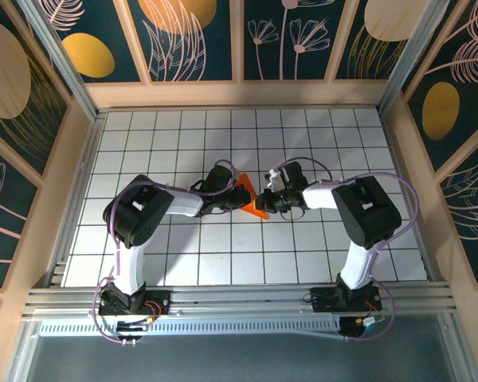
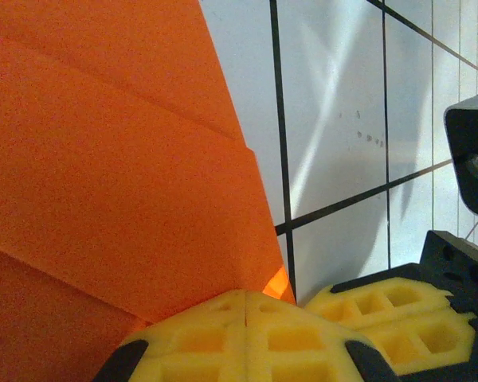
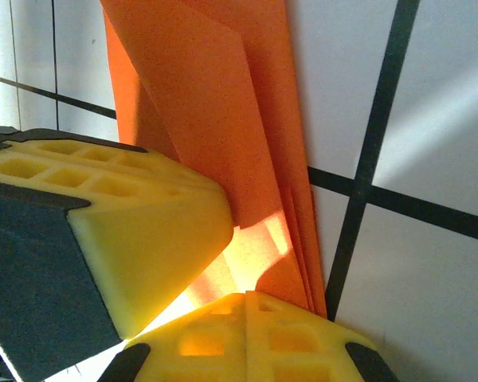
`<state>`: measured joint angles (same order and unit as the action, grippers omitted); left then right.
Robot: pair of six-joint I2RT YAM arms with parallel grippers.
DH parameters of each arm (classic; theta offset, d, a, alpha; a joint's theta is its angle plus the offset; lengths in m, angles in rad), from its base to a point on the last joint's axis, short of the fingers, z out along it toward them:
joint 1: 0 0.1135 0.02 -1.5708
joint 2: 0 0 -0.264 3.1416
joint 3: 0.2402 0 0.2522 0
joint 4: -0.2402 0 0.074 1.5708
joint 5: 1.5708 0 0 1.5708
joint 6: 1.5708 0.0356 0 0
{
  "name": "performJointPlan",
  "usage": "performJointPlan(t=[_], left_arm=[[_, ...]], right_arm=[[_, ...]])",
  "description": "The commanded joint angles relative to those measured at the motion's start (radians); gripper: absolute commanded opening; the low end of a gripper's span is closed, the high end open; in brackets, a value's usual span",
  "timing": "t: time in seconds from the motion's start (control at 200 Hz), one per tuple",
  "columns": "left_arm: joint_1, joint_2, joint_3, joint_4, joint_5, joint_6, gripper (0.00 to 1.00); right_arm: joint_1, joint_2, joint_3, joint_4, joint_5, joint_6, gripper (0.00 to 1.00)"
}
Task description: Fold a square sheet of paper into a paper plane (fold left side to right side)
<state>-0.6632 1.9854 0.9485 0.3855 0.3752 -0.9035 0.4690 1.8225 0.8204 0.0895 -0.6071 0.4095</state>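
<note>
The orange sheet of paper (image 1: 258,211) lies folded into a narrow, layered wedge on the white grid table (image 1: 183,143) between my two grippers. My left gripper (image 1: 240,193) meets it from the left and my right gripper (image 1: 268,199) from the right. In the left wrist view the creased paper (image 2: 119,159) fills the left side, and the left gripper (image 2: 247,296) is shut with its pad tips against the paper's lower edge. In the right wrist view several stacked paper layers (image 3: 223,119) run down to the shut right gripper (image 3: 247,298). The left gripper's yellow pad (image 3: 143,231) presses beside them.
Wooden walls with painted panels (image 1: 239,40) enclose the table on three sides. A metal rail (image 1: 239,298) carrying both arm bases runs along the near edge. Bare grid tiles (image 1: 319,135) surround the paper.
</note>
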Motion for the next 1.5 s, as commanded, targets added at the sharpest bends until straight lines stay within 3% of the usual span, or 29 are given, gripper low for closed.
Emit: performJointPlan(t=[0.0,0.28,1.166,1.436,1.491], left_arm=[[0.002,0.037,0.018,-0.087,-0.074,0.017,0.04],[0.038,0.044,0.03,-0.1,-0.107,0.018,0.04],[0.341,0.066,0.018,-0.137,-0.112,0.137,0.06],[0.343,-0.115,-0.096,-0.099,-0.1,0.129,0.08],[0.342,-0.174,-0.137,-0.1,-0.101,0.128,0.11]], right_arm=[[-0.005,0.071,-0.04,-0.211,0.173,-0.044,0.0],[-0.006,0.082,-0.038,-0.232,0.188,-0.053,0.0],[-0.005,0.053,-0.043,-0.234,0.162,-0.049,0.0],[0.001,-0.022,-0.025,-0.145,0.087,0.0,0.0],[0.004,-0.044,-0.016,-0.127,0.077,0.011,0.05]])
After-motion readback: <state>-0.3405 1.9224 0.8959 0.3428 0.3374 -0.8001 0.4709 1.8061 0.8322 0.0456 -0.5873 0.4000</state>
